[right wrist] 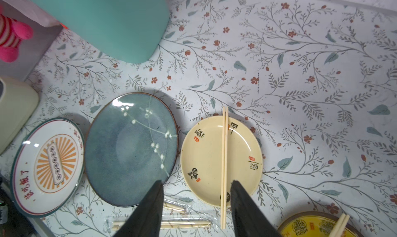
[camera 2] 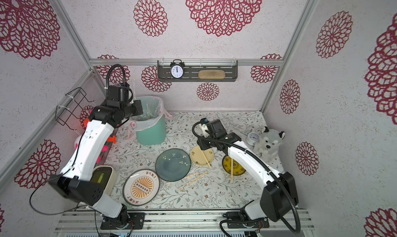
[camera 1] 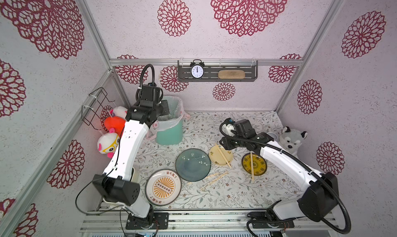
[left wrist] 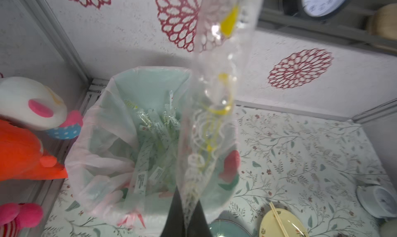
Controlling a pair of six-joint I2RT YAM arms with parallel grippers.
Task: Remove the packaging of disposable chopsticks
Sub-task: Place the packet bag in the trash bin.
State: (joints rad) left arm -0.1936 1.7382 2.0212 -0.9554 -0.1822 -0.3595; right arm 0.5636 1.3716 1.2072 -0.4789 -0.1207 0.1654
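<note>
My left gripper [left wrist: 185,222] is shut on one packaging sleeve [left wrist: 214,100], a clear crinkly strip with yellow print that stands up from the jaws. It hangs over the teal bin [camera 1: 169,132], whose pink-white liner holds several discarded sleeves [left wrist: 154,126]. My right gripper [right wrist: 196,182] is open and empty, hovering over the cream plate [right wrist: 204,152]. A bare pair of chopsticks [right wrist: 224,160] lies across that plate. Another bare pair [camera 1: 251,167] lies across the yellow plate [camera 1: 261,167]. Wrapped chopsticks [right wrist: 184,224] lie on the table under the right fingers, also seen in a top view as wrapped chopsticks [camera 1: 214,178].
A dark teal plate [camera 1: 193,164] and a white plate with an orange sunburst [camera 1: 163,187] sit at the front middle. Plush toys [camera 1: 111,126] crowd the left wall. A husky plush [camera 1: 293,139] and a small white clock [camera 2: 252,138] stand at the right. A cream box [camera 2: 103,178] is at the front left.
</note>
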